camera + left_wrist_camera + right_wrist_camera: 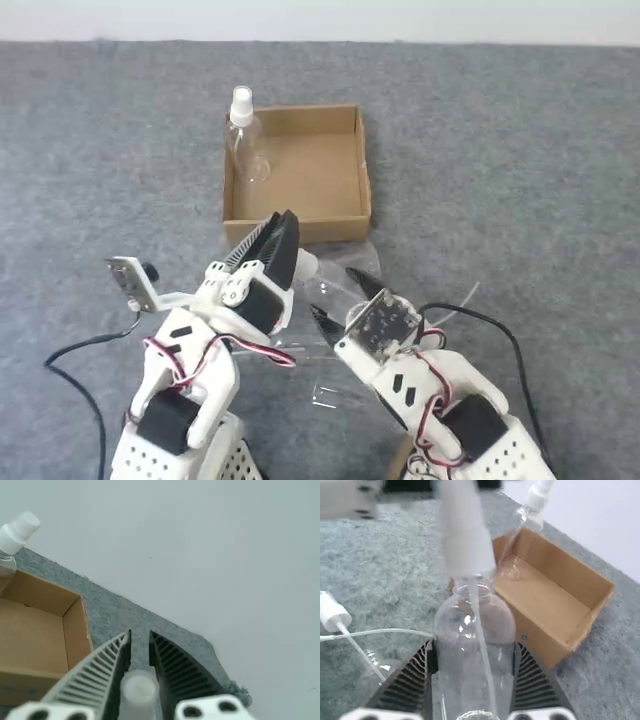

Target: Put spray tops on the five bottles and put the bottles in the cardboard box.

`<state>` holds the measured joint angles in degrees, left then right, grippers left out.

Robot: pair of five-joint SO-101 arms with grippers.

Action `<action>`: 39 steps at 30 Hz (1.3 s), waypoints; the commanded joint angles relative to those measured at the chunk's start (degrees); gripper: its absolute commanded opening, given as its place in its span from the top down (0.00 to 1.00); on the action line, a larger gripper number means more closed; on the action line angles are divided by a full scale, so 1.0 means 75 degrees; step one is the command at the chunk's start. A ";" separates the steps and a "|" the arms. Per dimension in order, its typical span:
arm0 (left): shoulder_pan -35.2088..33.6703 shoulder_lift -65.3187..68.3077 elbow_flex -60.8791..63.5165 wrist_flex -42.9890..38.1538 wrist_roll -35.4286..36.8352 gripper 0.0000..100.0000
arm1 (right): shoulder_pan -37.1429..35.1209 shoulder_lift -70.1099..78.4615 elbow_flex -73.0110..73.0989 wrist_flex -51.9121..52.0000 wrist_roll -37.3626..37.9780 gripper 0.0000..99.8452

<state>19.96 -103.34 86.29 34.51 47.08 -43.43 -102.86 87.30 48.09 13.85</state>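
Note:
My right gripper [338, 295] [472, 652] is shut on a clear bottle [472, 625] held upright in front of the cardboard box [345, 215]. My left gripper [275, 235] [140, 637] is shut on a white spray top [136, 691] [464, 535]. That top sits right over the bottle's mouth, and its thin tube [481, 630] hangs down inside the bottle. A capped bottle [245, 135] [12, 535] [527, 510] stands in the box's far left corner.
A loose spray top [332, 615] with its tube lies on the grey carpet beside another clear bottle [375, 672]. More clear bottles [300, 350] and a tube [330, 395] lie between the two arms. A cable [500, 340] trails by the right arm.

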 commanded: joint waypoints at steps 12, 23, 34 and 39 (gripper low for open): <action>0.0047 -0.0117 0.0170 0.0012 -0.0785 0.99 | -0.0123 -0.0158 -0.0012 0.0041 0.0316 0.99; 0.0598 -0.0117 -0.0006 0.0715 -0.0938 0.99 | -0.0123 -0.0158 0.0012 -0.0111 -0.0023 0.99; 0.0645 -0.0117 -0.0006 0.0750 -0.1149 0.98 | -0.0123 -0.0158 0.0000 -0.0076 0.0000 0.99; 0.0633 -0.0117 0.0041 0.0774 -0.1231 0.99 | -0.0123 -0.0158 0.0000 -0.0111 0.0000 0.99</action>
<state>23.38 -103.52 87.60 39.34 38.55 -43.78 -102.77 88.62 48.18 14.29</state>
